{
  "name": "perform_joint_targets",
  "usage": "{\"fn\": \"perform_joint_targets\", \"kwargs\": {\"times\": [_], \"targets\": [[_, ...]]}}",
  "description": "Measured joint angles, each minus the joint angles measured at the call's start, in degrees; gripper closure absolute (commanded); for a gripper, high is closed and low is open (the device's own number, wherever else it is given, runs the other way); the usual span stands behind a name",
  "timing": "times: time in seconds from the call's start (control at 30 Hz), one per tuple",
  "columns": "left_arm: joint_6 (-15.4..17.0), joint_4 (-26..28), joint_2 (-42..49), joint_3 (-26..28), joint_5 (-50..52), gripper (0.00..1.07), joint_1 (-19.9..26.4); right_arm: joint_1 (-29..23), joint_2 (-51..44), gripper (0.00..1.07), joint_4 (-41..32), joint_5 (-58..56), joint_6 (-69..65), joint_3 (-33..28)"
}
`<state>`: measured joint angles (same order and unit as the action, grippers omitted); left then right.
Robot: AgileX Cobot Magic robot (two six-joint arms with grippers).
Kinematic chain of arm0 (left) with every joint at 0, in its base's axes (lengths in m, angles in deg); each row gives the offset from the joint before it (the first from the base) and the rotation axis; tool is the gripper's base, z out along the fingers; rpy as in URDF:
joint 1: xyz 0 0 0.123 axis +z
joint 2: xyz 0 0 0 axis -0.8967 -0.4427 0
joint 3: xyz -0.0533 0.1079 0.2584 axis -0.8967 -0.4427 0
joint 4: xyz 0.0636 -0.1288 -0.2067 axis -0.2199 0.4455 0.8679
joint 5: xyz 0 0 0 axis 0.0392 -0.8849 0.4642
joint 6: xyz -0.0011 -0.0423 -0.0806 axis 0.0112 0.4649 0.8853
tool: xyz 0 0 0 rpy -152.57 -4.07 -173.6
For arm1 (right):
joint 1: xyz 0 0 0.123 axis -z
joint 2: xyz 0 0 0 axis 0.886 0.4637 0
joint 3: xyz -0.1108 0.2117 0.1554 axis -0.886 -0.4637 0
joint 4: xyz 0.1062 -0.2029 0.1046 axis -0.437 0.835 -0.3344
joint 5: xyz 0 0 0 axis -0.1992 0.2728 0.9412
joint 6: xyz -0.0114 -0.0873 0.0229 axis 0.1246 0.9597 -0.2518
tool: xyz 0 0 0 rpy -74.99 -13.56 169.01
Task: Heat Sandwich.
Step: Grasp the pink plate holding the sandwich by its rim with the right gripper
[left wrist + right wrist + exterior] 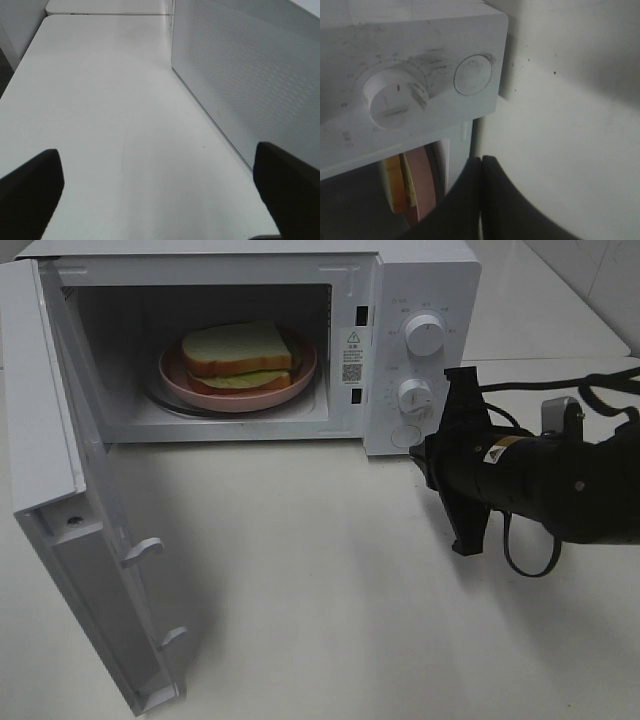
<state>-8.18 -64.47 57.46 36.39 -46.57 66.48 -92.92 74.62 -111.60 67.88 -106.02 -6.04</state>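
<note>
One sandwich (240,352) flat on plate (304,373), long axis left-right, inside microwave (440,285).

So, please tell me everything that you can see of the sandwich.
The sandwich looks toy-like: two thick white bread slices with orange-brown crust and a pale yellow-green filling between them. It lies flat on a round pink plate inside the microwave, whose door stands open. Only the plate touches it.

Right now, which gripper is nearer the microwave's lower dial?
Right. The right gripper hovers in front of the lower dial; the left gripper is out of the high view, open over the table beside a perforated panel.
</note>
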Motion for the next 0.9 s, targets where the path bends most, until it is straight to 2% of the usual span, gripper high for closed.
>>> {"fn": "perform_joint_targets", "kwargs": {"times": [0.23,0.37,0.53,0.67,0.9], "targets": [[0.0,0.0,0.0,0.0,0.0,0.09,0.0,0.0,-4.9,1.05,-0.5,-6.1,7.8,-0.1],[0.0,0.0,0.0,0.0,0.0,0.09,0.0,0.0,-8.3,1.05,-0.5,-15.2,21.1,1.0],[0.0,0.0,0.0,0.0,0.0,0.09,0.0,0.0,-8.8,1.05,-0.4,-21.8,29.4,3.2],[0.0,0.0,0.0,0.0,0.0,0.09,0.0,0.0,-8.9,1.05,2.8,-34.4,44.1,9.1],[0.0,0.0,0.0,0.0,0.0,0.09,0.0,0.0,-8.9,1.04,11.4,-47.5,53.7,15.5]]}}
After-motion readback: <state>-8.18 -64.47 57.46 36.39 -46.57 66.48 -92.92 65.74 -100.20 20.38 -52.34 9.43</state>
